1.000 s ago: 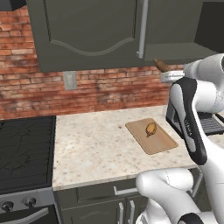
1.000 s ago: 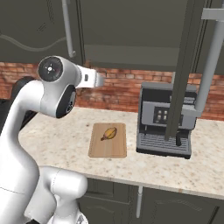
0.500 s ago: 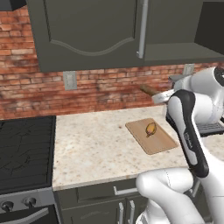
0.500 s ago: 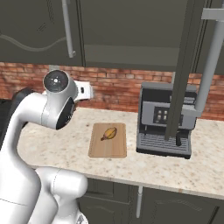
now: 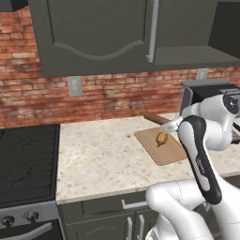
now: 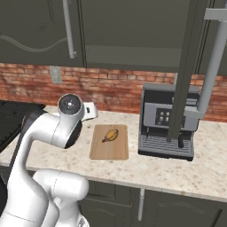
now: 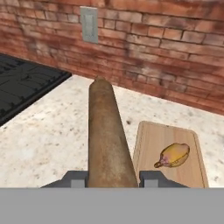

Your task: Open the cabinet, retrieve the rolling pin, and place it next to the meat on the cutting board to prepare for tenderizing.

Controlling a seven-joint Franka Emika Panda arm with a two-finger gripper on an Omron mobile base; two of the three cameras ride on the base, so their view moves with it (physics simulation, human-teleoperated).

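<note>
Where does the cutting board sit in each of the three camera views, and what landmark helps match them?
Left base view: cutting board right of centre, beside the arm.
Right base view: cutting board at centre, left of the coffee machine.
Hand view: cutting board lower right, beside the held rolling pin.
Shared landmark: the meat on the board.
</note>
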